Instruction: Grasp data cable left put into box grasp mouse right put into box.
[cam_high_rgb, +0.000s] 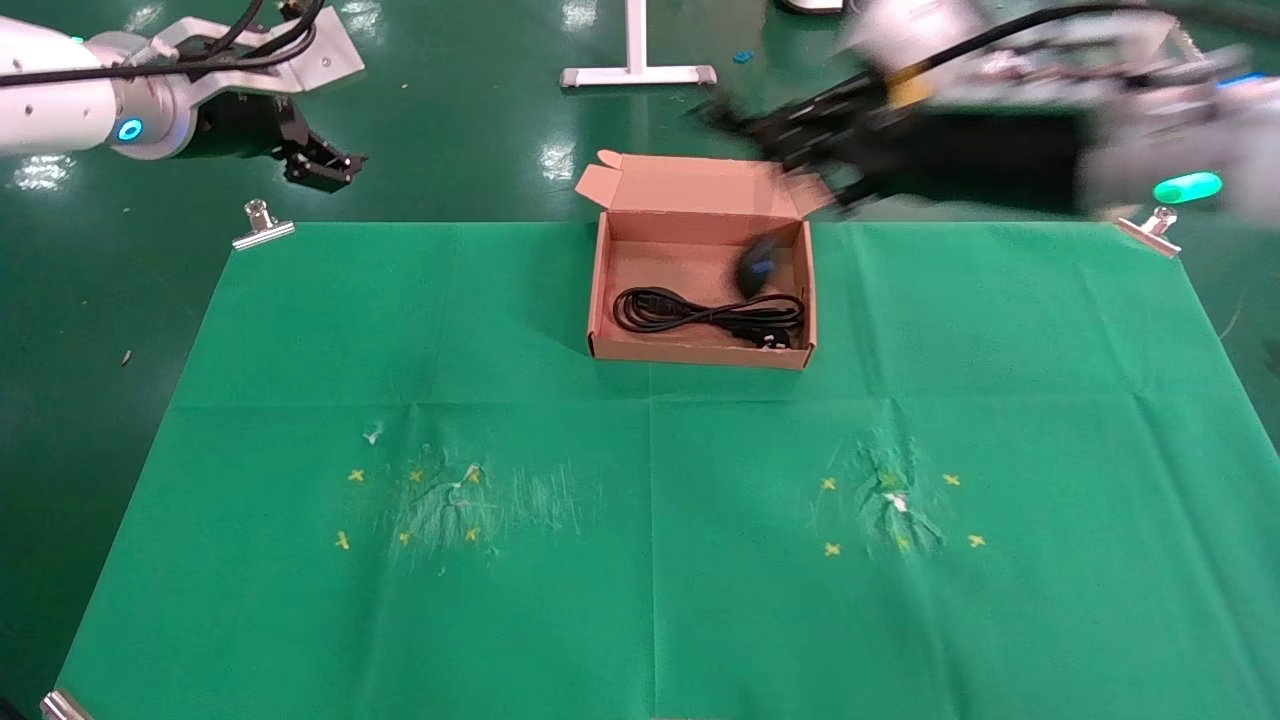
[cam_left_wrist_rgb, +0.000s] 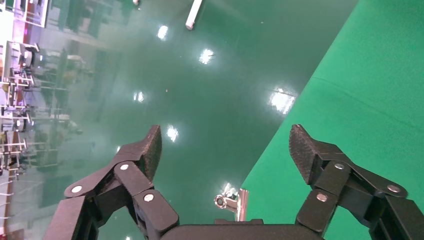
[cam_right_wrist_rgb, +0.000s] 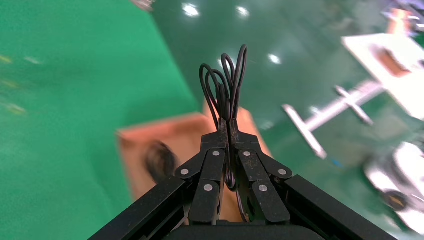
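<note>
While right hand (cam_right_wrist_rgb: 229, 131) pinches cord (cam_right_wrist_rgb: 227, 87), mouse (cam_high_rgb: 757, 264) dangles below.

No readable text, label, brand or number anywhere; only small yellow cross marks (cam_high_rgb: 355, 476) on the green cloth (cam_high_rgb: 650, 560), in two clusters at roughly 7 and 5 o'clock from the box (cam_high_rgb: 610, 300).

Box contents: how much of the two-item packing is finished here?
Done: the data cable lies coiled inside the box. In hand: the mouse is in the box, but the right gripper above the far rim is clamped on loops of its thin cord. Left: release it. The left gripper is parked, open.
</note>
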